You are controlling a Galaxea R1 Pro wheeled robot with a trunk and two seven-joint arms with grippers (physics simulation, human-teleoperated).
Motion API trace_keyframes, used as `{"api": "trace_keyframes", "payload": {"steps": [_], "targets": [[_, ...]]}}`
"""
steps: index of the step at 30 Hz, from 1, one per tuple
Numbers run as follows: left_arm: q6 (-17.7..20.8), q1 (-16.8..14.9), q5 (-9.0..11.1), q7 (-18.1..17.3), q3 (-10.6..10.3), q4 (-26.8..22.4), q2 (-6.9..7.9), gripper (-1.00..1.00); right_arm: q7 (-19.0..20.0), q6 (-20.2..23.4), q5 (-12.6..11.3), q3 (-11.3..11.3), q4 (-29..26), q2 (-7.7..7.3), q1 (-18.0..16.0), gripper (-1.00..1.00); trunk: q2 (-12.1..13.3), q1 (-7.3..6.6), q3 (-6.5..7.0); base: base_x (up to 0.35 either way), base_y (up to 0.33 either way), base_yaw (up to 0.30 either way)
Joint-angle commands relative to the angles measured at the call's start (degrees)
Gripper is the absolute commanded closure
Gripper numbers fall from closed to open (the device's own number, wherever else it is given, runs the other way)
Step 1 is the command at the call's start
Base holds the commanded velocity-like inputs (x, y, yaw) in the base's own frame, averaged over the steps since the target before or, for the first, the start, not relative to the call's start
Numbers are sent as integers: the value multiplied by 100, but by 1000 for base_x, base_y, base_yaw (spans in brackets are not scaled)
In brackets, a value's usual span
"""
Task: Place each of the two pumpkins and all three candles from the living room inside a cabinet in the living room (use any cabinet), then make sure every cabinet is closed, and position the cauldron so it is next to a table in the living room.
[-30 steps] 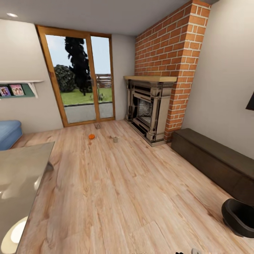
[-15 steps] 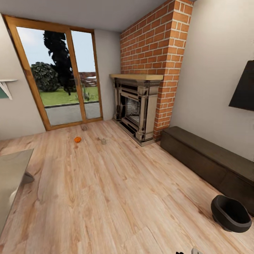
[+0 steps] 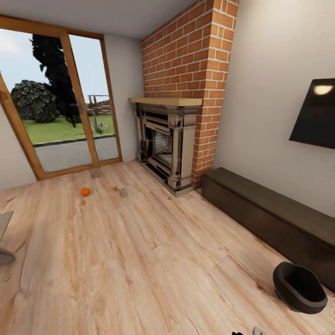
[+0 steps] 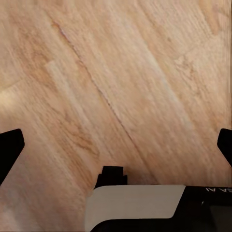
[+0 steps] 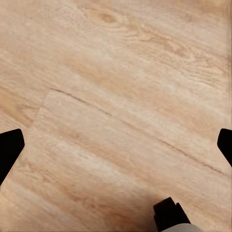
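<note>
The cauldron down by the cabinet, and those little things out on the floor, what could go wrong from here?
The cauldron sits on the floor right against the cabinet, so it may block a drawer front from opening. The pumpkin and a candle lie far off near the glass door, low and small: the base could bump or roll them on approach.

Home living room: brick fireplace, wall television, wooden floor.

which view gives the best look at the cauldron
The head view: the black cauldron sits whole on the wood floor, just in front of the dark cabinet. Both wrist views look down on bare floorboards instead.
</note>
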Motion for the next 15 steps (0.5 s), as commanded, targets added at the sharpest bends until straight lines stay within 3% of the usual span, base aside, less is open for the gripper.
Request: {"api": "trace_keyframes", "payload": {"steps": [1, 7, 15], "targets": [[0, 0, 0, 0, 0, 0, 0, -100, -1, 0, 0, 0, 0, 0, 0, -100, 0, 0, 0, 328, 0, -279], [0, 0, 0, -3, -6, 0, 0, -100, -3, 0, 0, -2, 6, 1, 0, -100, 0, 0, 0, 300, 0, -280], [0, 0, 0, -4, -7, 0, -1, -100, -3, 0, 0, -8, 6, 3, 0, -100, 0, 0, 0, 197, 0, -281]]}}
